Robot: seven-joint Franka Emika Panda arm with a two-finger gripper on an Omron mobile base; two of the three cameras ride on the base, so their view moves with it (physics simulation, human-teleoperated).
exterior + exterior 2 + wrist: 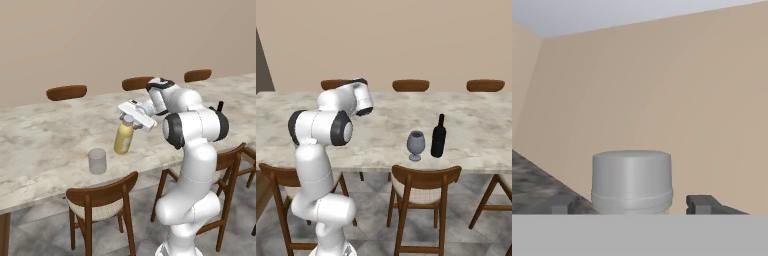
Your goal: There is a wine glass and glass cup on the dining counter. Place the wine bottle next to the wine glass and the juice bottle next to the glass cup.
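The yellow-orange juice bottle (123, 140) leans slightly over the dining counter (45, 140), just right of the grey glass cup (97, 161). My gripper (131, 120) reaches in sideways at the bottle's top and is shut on it. In the hand view the bottle's pale cap (632, 177) stands between my two dark fingertips (704, 202), and the body below is hidden. I cannot tell whether the bottle's base touches the stone. Further along the counter (476, 125) the dark wine bottle (439, 137) stands upright, close beside the wine glass (416, 144).
Wooden chairs line the counter's near side (102, 197) (423, 182) and its far side (66, 92). A plain beige wall (687, 100) runs behind. Bare marbled stone lies to the left of the glass cup.
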